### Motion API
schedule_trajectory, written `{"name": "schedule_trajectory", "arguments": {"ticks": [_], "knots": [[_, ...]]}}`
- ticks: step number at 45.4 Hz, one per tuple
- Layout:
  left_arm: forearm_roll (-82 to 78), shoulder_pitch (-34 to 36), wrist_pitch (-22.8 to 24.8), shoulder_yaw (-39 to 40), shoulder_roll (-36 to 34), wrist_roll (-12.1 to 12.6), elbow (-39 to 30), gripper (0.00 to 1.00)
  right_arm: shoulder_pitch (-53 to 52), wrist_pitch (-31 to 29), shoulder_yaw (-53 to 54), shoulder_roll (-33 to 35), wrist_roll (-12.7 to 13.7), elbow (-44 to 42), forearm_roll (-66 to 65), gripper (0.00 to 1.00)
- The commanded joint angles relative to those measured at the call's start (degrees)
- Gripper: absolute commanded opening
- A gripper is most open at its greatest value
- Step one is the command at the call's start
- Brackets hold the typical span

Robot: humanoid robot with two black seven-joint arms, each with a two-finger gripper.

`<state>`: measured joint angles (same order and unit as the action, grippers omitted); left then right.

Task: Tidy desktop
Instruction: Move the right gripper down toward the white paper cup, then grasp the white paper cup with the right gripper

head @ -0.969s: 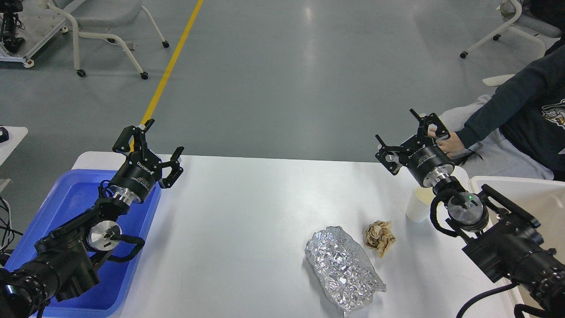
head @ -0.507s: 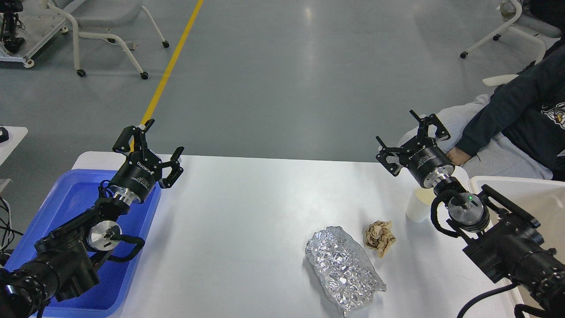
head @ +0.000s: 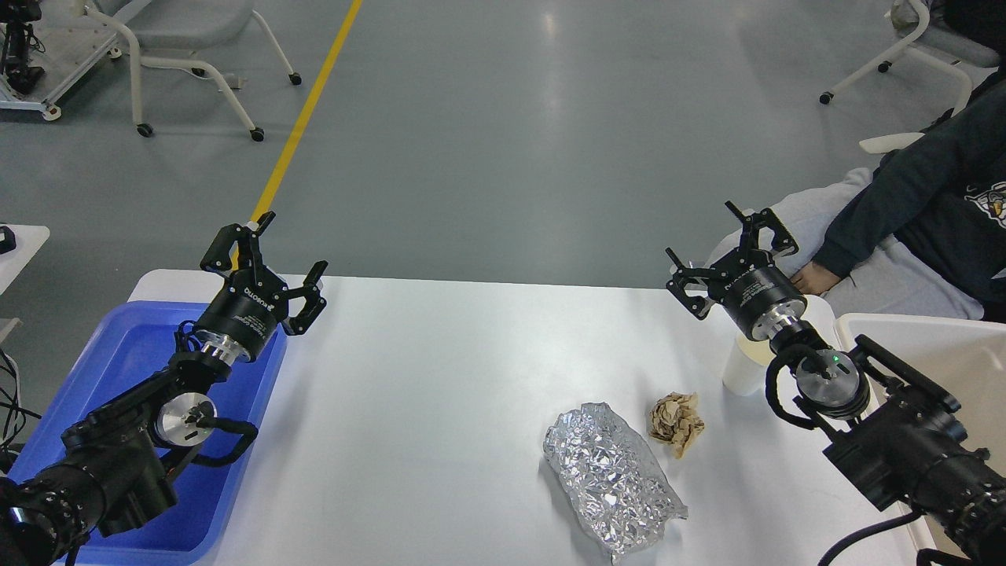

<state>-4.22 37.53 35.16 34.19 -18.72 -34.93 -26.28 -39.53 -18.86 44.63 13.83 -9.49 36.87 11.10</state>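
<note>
The white desktop (head: 440, 393) fills the middle of the head view. On its right half lie a crumpled silver foil sheet (head: 611, 476) and a small crumpled brown paper ball (head: 676, 423). A white paper cup (head: 744, 368) stands behind them, partly hidden by my right arm. My left gripper (head: 277, 245) is open and empty above the table's far left corner, over the edge of the blue tray. My right gripper (head: 719, 237) is open and empty above the table's far right edge, over the cup.
A blue plastic tray (head: 134, 354) sits at the left under my left arm. A cream-white bin (head: 935, 338) stands at the right. A person in a dark sweater (head: 919, 189) sits beyond the right corner, hand near my right gripper. Wheeled chairs stand on the grey floor.
</note>
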Motion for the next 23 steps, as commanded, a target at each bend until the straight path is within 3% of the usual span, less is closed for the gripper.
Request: {"name": "schedule_trajectory", "arguments": {"ticks": [1, 9, 23], "knots": [[0.0, 0.0, 0.0, 0.0, 0.0, 0.0, 0.0, 1.00, 0.6, 0.0, 0.0, 0.6, 0.0, 1.8, 0.0, 1.00], [0.0, 0.0, 0.0, 0.0, 0.0, 0.0, 0.0, 1.00, 2.8, 0.8, -0.1, 6.7, 0.0, 12.7, -0.2, 1.00], [-0.1, 0.0, 0.0, 0.0, 0.0, 0.0, 0.0, 1.00, 5.1, 7.9, -6.1, 19.0, 0.0, 30.7, -11.8, 1.00]]}}
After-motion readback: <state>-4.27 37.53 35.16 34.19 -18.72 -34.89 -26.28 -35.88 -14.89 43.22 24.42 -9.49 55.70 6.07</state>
